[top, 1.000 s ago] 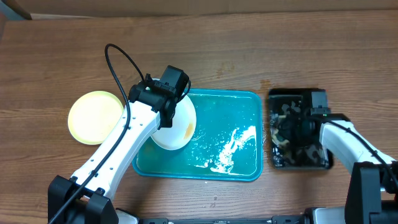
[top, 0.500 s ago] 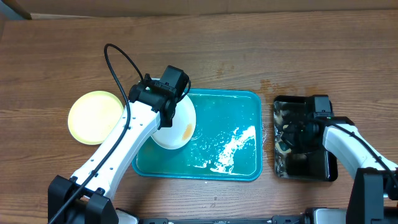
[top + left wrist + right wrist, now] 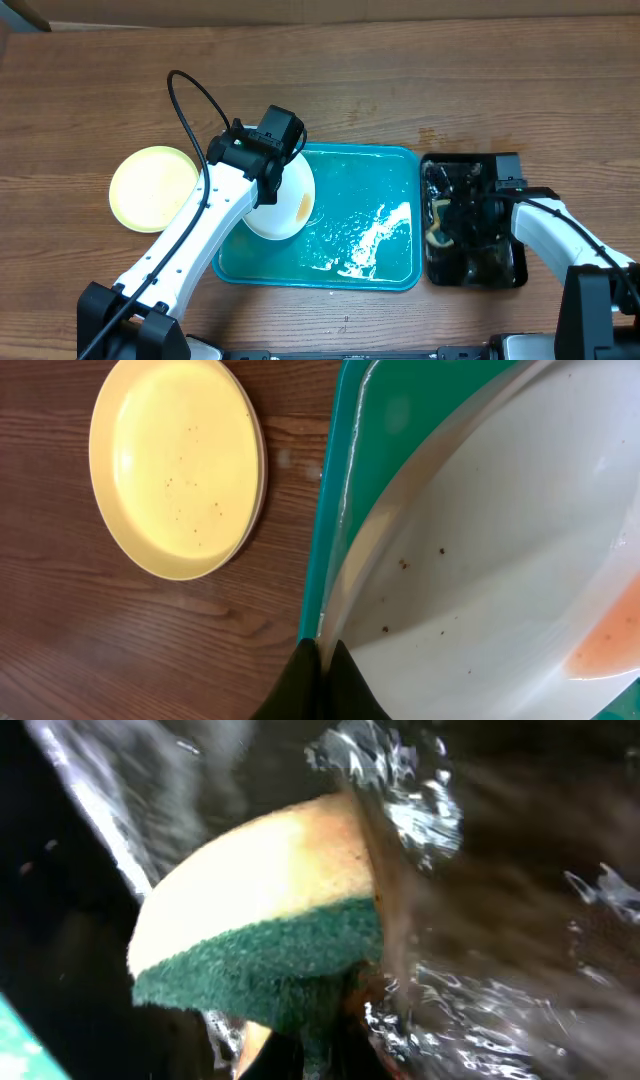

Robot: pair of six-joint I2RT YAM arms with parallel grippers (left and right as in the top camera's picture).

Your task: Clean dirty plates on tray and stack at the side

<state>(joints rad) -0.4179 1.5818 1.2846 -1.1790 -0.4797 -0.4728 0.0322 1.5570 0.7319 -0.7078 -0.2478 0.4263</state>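
Right wrist, closest in: what has the gripper got?

Your right gripper (image 3: 310, 1045) is pinching a sponge (image 3: 260, 920), yellow with a green pad, low in dark, splashing water.

And the left wrist?

Your left gripper (image 3: 318, 665) is pressed together on the rim of the white plate (image 3: 480, 560). That plate is tilted over the left edge of the tray (image 3: 400, 420), with an orange smear (image 3: 605, 645) and dark specks inside. The yellow plate (image 3: 175, 465) lies flat on the bench (image 3: 100, 650), just beside the tray.

Overhead, farther out?

You'll see white foam (image 3: 375, 235) on the tray's wet floor, right of the white plate. Your right gripper is down inside the black tub (image 3: 475, 272), which sits on the bench just right of the tray touching it.
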